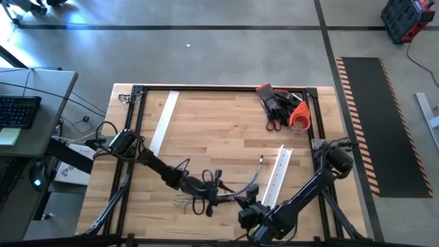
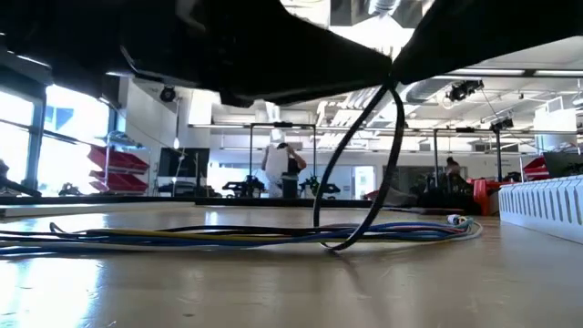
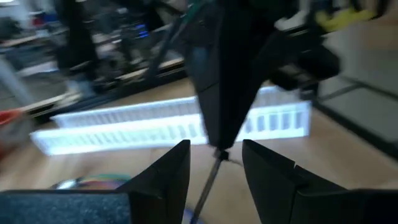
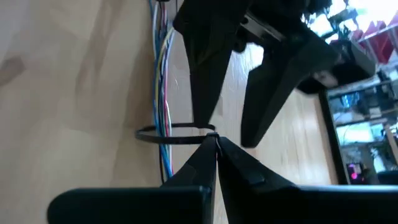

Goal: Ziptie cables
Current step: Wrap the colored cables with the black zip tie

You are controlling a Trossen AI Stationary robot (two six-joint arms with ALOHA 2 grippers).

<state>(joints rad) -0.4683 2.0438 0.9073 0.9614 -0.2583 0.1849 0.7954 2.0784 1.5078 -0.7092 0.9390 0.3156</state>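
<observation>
The cables (image 1: 250, 180) are a bunch of thin coloured wires lying flat along the table; they also show in the low view (image 2: 182, 239) and the right wrist view (image 4: 163, 74). A black zip tie (image 4: 168, 132) loops around them and arcs up from the table (image 2: 397, 137). My right gripper (image 4: 216, 138), near the table's near edge (image 1: 236, 202), is shut on the zip tie. My left gripper (image 3: 214, 149), just to its left (image 1: 218, 192), is open. Its fingers stand on either side of the strap (image 3: 208, 180), which runs down from the right gripper's tips. My right gripper pinches the zip tie's strap (image 4: 210, 129) between its two fingertips, well above the cables, at the top of the loop. The fingers slant down from above. The loop's lower part lies on the table around the cables (image 2: 339, 244), and the rest rises to the fingers.
One white channel strip (image 1: 278, 175) lies just right of the grippers and shows in the low view (image 2: 547, 205); another (image 1: 163, 122) lies at the far left. A red, black and orange tool heap (image 1: 281, 106) sits at the far right. A black frame (image 1: 137, 123) edges the table.
</observation>
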